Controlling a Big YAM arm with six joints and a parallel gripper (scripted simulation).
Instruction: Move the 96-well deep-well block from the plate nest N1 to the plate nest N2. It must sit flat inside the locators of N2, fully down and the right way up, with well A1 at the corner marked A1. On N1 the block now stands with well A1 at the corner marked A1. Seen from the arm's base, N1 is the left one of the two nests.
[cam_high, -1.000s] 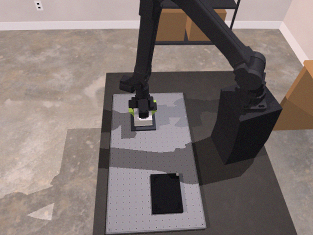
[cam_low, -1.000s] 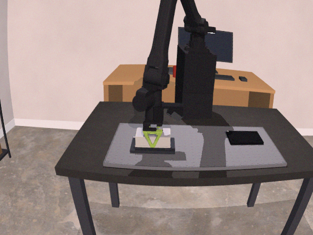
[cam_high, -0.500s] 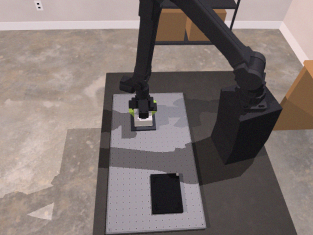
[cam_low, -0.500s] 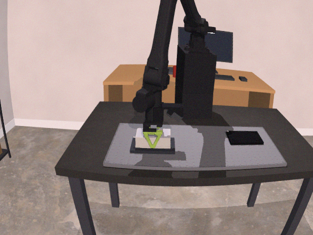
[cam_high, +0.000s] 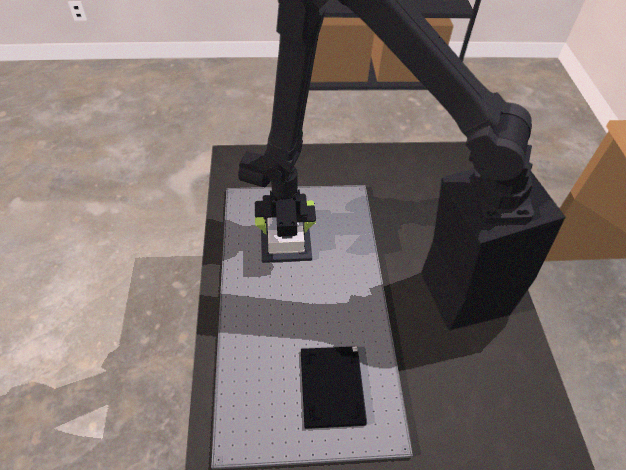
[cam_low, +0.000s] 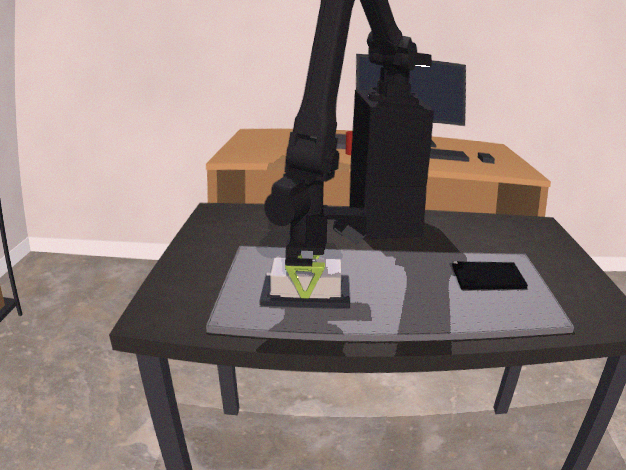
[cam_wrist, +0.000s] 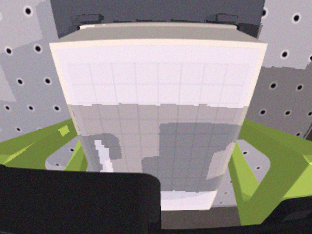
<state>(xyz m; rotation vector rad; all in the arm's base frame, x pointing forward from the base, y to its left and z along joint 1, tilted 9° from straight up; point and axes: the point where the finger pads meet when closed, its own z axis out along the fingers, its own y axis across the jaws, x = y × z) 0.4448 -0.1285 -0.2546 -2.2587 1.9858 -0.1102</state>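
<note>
The white deep-well block (cam_high: 286, 242) stands upright on the dark nest N2 (cam_high: 286, 256), at the far end of the grey breadboard. It looks level in the exterior view (cam_low: 304, 284). My gripper (cam_high: 286, 220) is open, and its green fingers stand on either side of the block, reaching down to its lower part. In the wrist view the block (cam_wrist: 156, 108) fills the middle, with a green finger at each side of my gripper (cam_wrist: 156, 161) and the nest's far rim (cam_wrist: 156, 4) behind. Nest N1 (cam_high: 333, 387) is a flat black plate with nothing on it (cam_low: 489, 275). The A1 corner on N2 is hidden.
The grey breadboard (cam_high: 303, 323) lies on a black table. The arm's black pedestal (cam_high: 490, 242) stands to the side of the board. A wooden desk (cam_low: 374, 172) with a monitor stands behind the table, and cardboard boxes stand on a shelf (cam_high: 374, 45).
</note>
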